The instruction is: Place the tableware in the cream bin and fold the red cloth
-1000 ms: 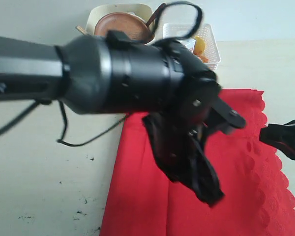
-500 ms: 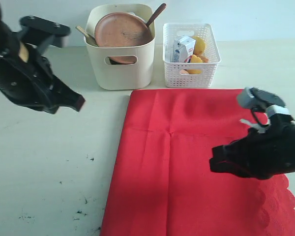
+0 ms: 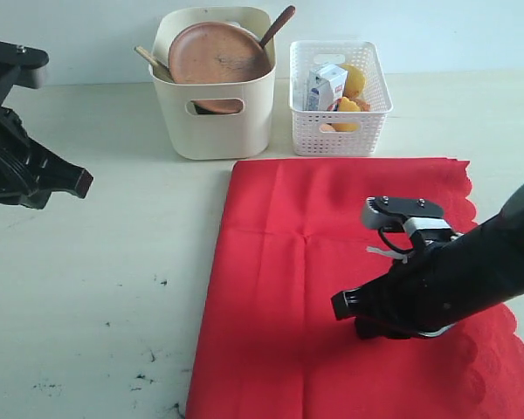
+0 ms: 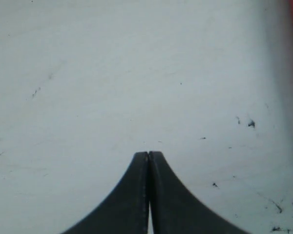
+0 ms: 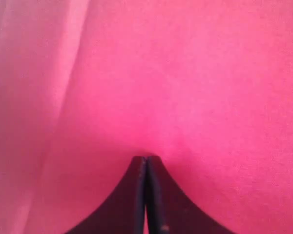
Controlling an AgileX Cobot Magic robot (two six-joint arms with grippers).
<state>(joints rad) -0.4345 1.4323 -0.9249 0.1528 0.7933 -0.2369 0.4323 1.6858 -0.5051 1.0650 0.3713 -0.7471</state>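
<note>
Right gripper [image 5: 146,158], jaws pressed together and empty, hangs low over the red cloth [image 3: 271,288] spread flat on the worktop [image 3: 96,279]; left gripper [image 4: 149,154], likewise closed, hovers over bare worktop. Brown plate [image 3: 218,54] and wooden spoon [image 3: 278,24] stand in the cream bin [image 3: 214,131].

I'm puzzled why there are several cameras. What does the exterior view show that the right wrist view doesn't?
Only the exterior view: the cream bin holding a brown plate, the white basket of food, the pale table and the left pincer. Only the right wrist view: up close, the right pincer has its tips pressed shut. Both: the red cloth, with the right pincer at it.
</note>
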